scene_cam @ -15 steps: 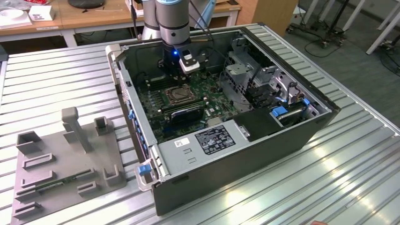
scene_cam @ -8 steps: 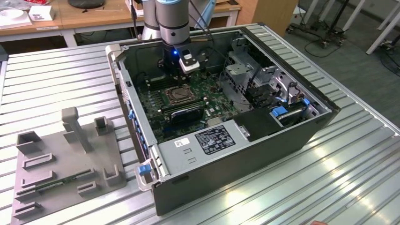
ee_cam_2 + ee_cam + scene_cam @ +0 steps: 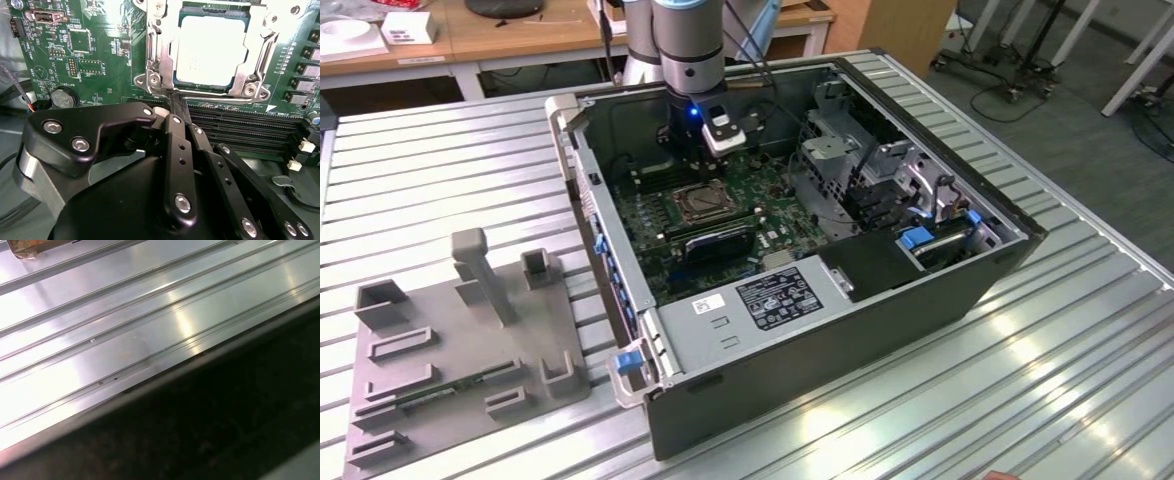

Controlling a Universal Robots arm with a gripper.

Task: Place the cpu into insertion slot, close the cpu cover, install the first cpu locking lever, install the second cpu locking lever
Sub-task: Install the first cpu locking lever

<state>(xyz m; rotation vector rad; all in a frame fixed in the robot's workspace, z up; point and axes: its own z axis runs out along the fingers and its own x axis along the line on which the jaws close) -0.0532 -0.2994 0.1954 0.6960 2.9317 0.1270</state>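
— Where lies the small flat silvery-beige square cpu (image 3: 212,50)?

— Seated in the silvery-rimmed square insertion slot (image 3: 699,206) on the green circuit board (image 3: 95,55), framed by the thin silvery metal cpu cover (image 3: 162,45).

— And the black gripper (image 3: 176,107)?

— Fingers closed together, holding nothing, tips just beside the cover's near edge.

Computer case (image 3: 854,300) lies open on the tabletop (image 3: 440,190). Motherboard (image 3: 720,215) sits in the case. Insertion slot (image 3: 700,203) is on the motherboard, with the cpu (image 3: 212,55) seated in it and the cpu cover (image 3: 160,55) around it. Gripper (image 3: 177,107) is over the board, just beside the slot. Fixture tray (image 3: 454,350) rests on the tabletop, toward the exterior view's left of the case.
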